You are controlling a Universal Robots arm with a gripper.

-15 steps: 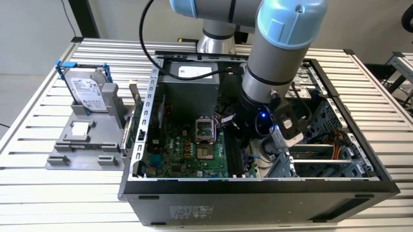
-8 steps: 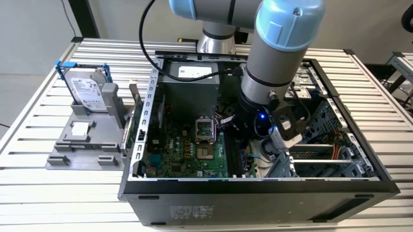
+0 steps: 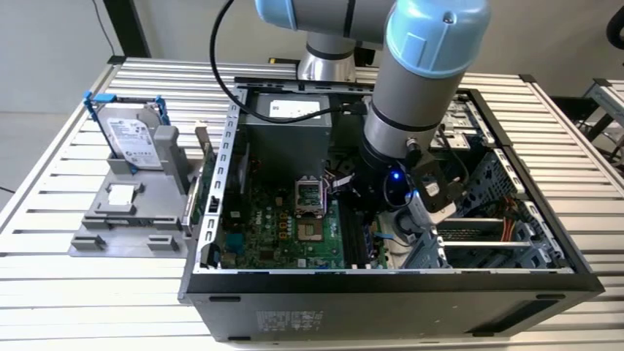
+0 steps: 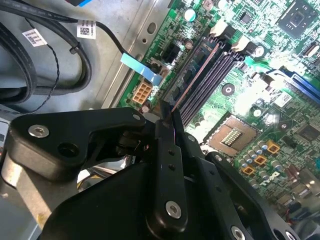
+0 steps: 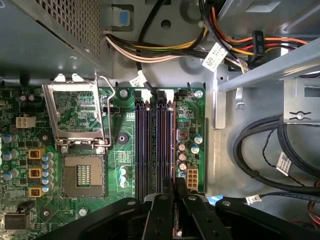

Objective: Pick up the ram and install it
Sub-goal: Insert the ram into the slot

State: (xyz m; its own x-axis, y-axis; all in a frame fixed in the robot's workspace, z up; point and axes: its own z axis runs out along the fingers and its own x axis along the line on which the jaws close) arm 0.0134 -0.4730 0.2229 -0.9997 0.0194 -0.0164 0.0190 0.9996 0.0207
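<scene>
Gripper (image 4: pixel 169 117) was pinched shut on the ram (image 4: pixel 197 75), fingers close together with the stick between them. In the second wrist view you saw it edge-on, as just a thin line running out from the fingertips. It sat right over the slots (image 4: pixel 207 75), lined up along their length and, going by that view, above the slot on the cable side of the bank. I couldn't tell if the bottom edge was touching the slot or hanging just above it.

My take on doing this bit well:
- The stick needed to stay parallel to the slot. If it twisted even a little, one corner would catch the slot wall.
- It should go straight down. The grip looked to be near one end, so the far end could ride up, and I'd have watched for that.
- The white latches (image 4: pixel 239 46) at the slots' far end should be open. I couldn't say whether they were.

The socket (image 5: pixel 82 175) sat just beside the slots with its lid flipped up. On the slots' other side the black cables (image 5: pixel 260 150) lay near but clear of them. The drive (image 3: pixel 131 139) stood well apart from the slots, outside the case (image 3: pixel 390 281).
</scene>
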